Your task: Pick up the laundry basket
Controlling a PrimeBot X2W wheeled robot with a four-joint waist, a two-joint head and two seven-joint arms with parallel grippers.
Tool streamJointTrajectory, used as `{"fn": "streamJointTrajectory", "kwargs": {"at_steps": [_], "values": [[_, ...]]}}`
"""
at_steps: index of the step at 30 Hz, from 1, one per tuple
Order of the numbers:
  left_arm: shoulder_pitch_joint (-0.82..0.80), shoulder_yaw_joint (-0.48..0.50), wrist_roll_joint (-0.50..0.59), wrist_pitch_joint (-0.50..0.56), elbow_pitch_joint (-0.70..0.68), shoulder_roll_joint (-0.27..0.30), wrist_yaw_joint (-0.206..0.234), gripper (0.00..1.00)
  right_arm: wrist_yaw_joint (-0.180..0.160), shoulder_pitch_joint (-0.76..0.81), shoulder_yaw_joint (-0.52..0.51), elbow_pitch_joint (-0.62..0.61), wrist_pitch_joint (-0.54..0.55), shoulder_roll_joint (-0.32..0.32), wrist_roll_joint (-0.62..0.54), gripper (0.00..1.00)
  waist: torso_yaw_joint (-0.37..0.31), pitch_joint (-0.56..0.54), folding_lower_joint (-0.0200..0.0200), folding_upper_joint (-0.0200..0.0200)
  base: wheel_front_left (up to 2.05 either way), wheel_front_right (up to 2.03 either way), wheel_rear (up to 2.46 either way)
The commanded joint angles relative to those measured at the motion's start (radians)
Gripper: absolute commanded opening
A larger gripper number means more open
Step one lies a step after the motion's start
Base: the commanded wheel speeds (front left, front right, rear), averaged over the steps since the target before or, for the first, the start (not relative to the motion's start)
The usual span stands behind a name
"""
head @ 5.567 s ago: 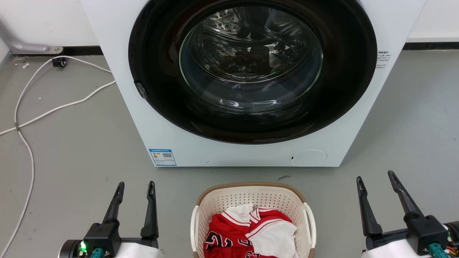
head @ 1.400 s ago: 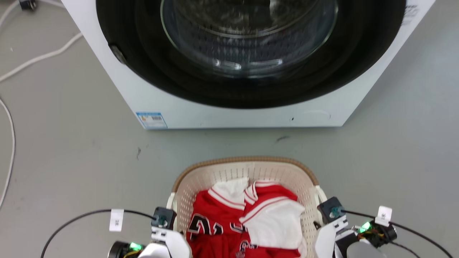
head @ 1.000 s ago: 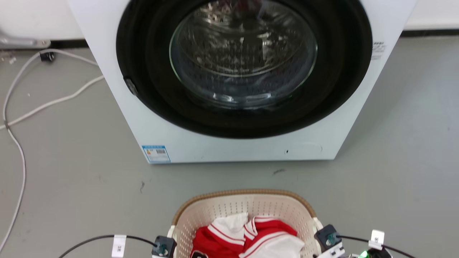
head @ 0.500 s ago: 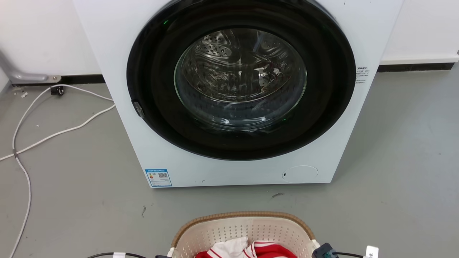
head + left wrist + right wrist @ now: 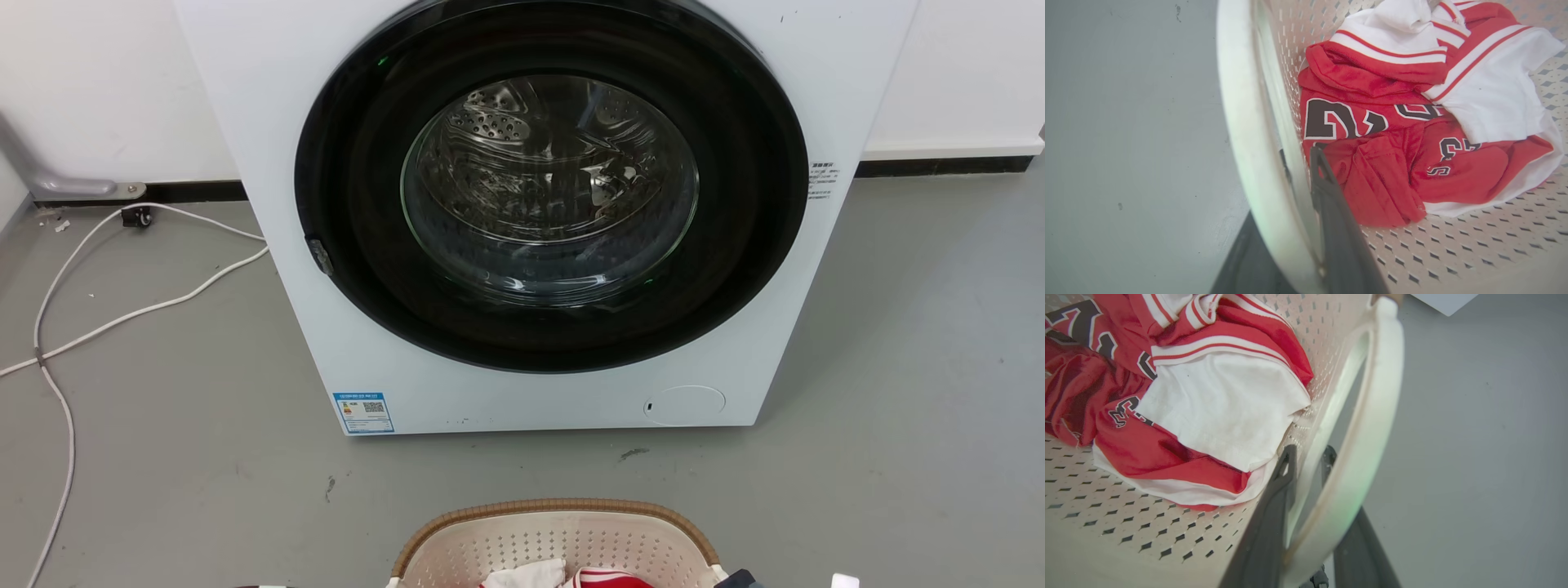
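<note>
The laundry basket (image 5: pixel 555 511) sits at the bottom edge of the head view, with a cream perforated wall and a brown rim. Red and white jerseys (image 5: pixel 1392 134) lie inside it. In the left wrist view my left gripper (image 5: pixel 1298 152) is shut on the basket's left side wall (image 5: pixel 1241 122), one finger inside and one outside. In the right wrist view my right gripper (image 5: pixel 1309 451) is shut on the right side wall. One finger is inside beside the jerseys (image 5: pixel 1208 400), and the other runs behind the white loop handle (image 5: pixel 1372 416).
A white washing machine (image 5: pixel 245 122) with a shut round dark glass door (image 5: pixel 551 188) stands just beyond the basket. White cables (image 5: pixel 122 314) trail over the grey floor on the left. Bare floor lies on both sides of the basket.
The head camera has tilted up, so the basket slid down to the picture's bottom edge and the wrists left it. Both grippers, open beside the basket 5.6 s ago, now clamp its sides.
</note>
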Motion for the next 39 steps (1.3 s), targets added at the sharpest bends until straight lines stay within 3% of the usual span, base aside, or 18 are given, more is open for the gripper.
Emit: {"fn": "streamJointTrajectory", "kwargs": {"at_steps": [1,39], "values": [[-0.005,-0.004,-0.004,-0.007,-0.009,0.011,-0.001,0.0,0.003,0.014,0.016,0.007,0.007,-0.009,-0.008,0.0,-0.001,0.001,0.0001,-0.0001,0.0,0.0,0.0],[-0.005,-0.056,-0.069,-0.013,-0.009,0.024,-0.002,0.0,0.003,0.016,0.056,0.007,0.021,-0.024,0.043,0.0,-0.008,0.008,0.0001,-0.0001,0.0,0.0,0.0]]}}
